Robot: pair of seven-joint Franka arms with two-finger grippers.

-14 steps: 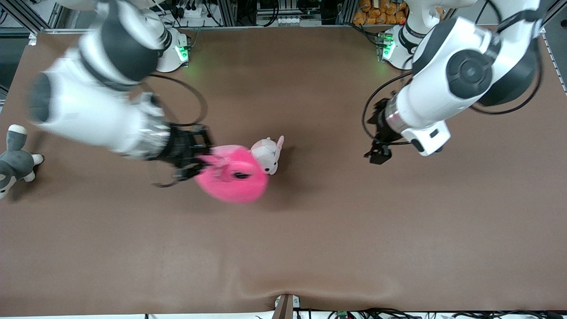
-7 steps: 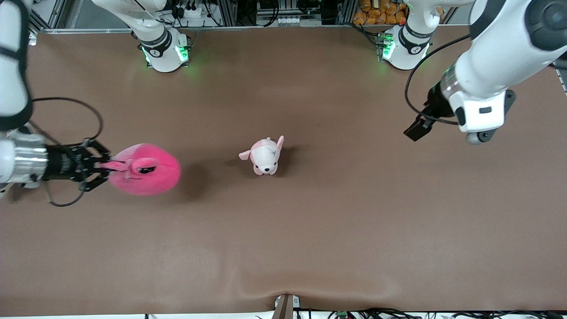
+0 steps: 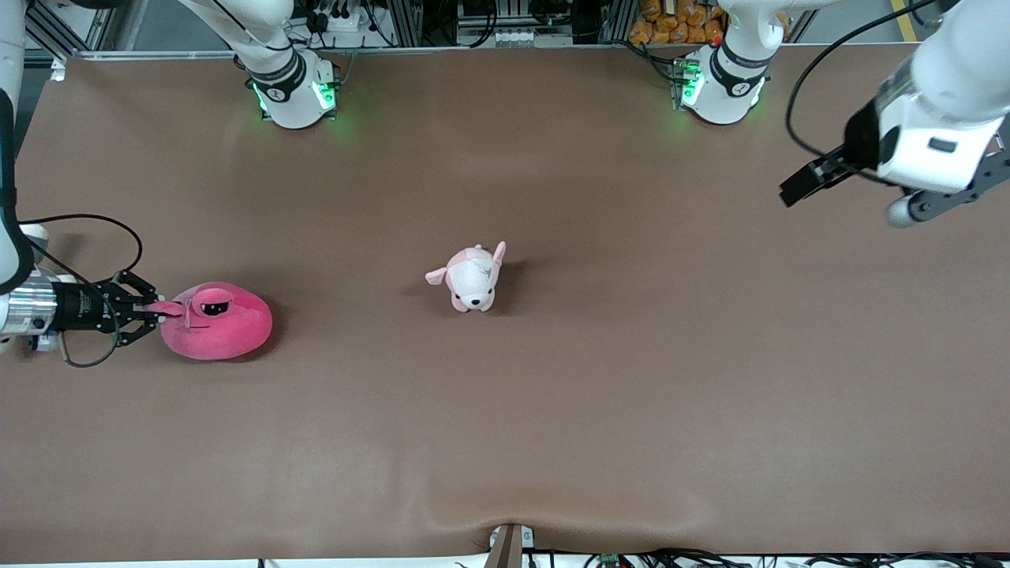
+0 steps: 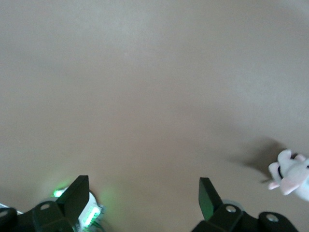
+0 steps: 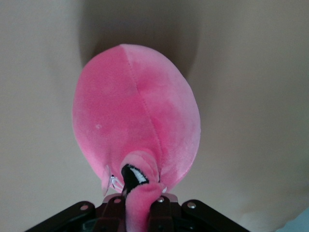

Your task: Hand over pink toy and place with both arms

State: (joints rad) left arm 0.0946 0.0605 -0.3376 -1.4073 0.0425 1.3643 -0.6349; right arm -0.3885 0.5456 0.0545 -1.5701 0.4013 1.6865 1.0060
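At the right arm's end of the table (image 3: 552,442), well apart from the small pink-and-white puppy plush (image 3: 471,278), we see the right gripper (image 3: 150,310) reaching in low from the edge of the front view. Its fingers are pinched narrow on one floppy flap (image 3: 164,308) of the pink toy (image 3: 218,322), and the toy's round body lies past the fingertips on the side toward the puppy, resting on the table. In the right wrist view the flap (image 5: 140,203) runs down between the two fingers while the toy's body (image 5: 136,116) bulges out ahead of them.

The puppy stands near the middle of the table.

Toward the left arm's end from the puppy, we find the left gripper (image 3: 803,183) up over bare table. In the left wrist view its fingers (image 4: 77,193) stand wide apart, holding nothing, with the puppy (image 4: 292,175) at the frame's edge.
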